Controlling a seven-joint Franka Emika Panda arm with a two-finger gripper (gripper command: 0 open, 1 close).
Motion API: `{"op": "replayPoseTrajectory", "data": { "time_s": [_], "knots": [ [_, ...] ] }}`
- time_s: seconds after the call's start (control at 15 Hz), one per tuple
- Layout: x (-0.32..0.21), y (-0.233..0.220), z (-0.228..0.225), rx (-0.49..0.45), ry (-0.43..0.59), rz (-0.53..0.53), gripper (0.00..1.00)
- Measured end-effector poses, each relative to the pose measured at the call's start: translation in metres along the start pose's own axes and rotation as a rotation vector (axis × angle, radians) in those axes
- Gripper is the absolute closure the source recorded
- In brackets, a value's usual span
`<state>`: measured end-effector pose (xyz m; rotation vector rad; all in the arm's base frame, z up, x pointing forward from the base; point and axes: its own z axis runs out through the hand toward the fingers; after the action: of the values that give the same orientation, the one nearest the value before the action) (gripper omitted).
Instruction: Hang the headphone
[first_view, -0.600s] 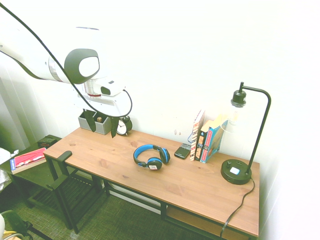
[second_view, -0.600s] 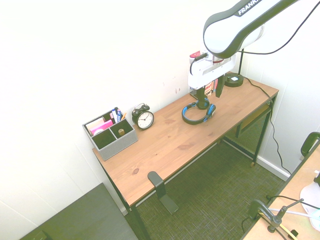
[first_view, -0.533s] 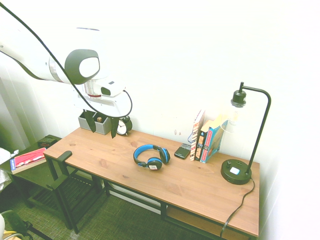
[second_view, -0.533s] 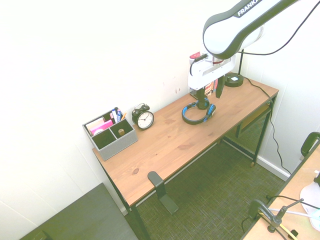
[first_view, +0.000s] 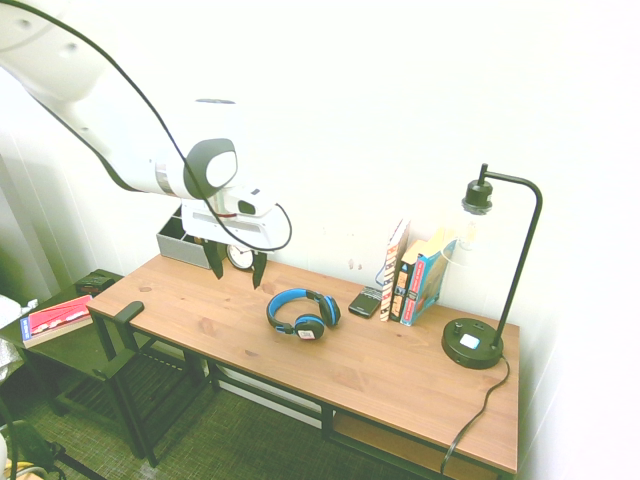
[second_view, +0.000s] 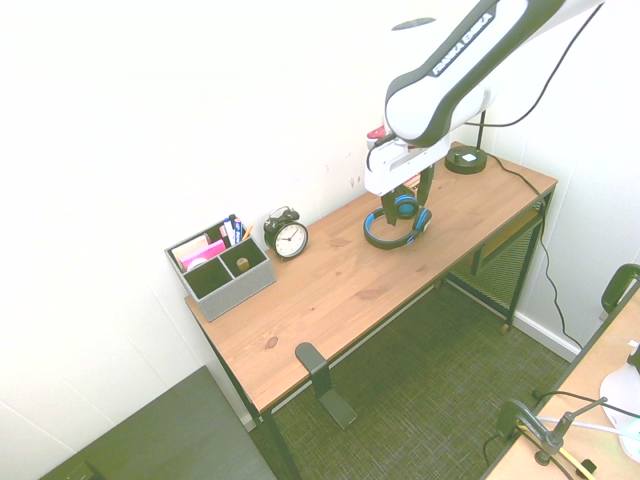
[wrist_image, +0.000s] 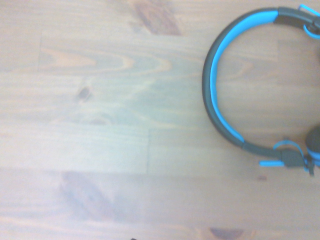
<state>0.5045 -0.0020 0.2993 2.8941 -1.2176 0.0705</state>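
We see the black hanger (first_view: 128, 313) at the front edge of the bench (first_view: 235, 338). Headphone (first_view: 308, 327) lies flat mid-bench, blue inner band showing, ear cups toward the books' side. We have the gripper (first_view: 237, 281) above the bench, wide open, fingers pointing down, nothing held. Farther back by the wall: books (first_view: 426, 285), alarm clock (second_view: 289, 239), grey organizer (second_view: 236, 294).

The headphone (wrist_image: 208, 85), dark with bright blue lining, lies partly in view on wooden planks (wrist_image: 110, 145).
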Motion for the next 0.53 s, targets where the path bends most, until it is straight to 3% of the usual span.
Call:
{"op": "replayPoseTrajectory", "data": {
  "time_s": [0.33,0.4,0.53],
  "knots": [
    [0.063,-0.041,0.086,-0.043,-0.010,0.009,0.00],
    [0.068,-0.048,0.100,-0.049,-0.016,0.013,1.00],
    [0.080,-0.058,0.117,-0.053,-0.017,0.026,1.00]
  ]
}}
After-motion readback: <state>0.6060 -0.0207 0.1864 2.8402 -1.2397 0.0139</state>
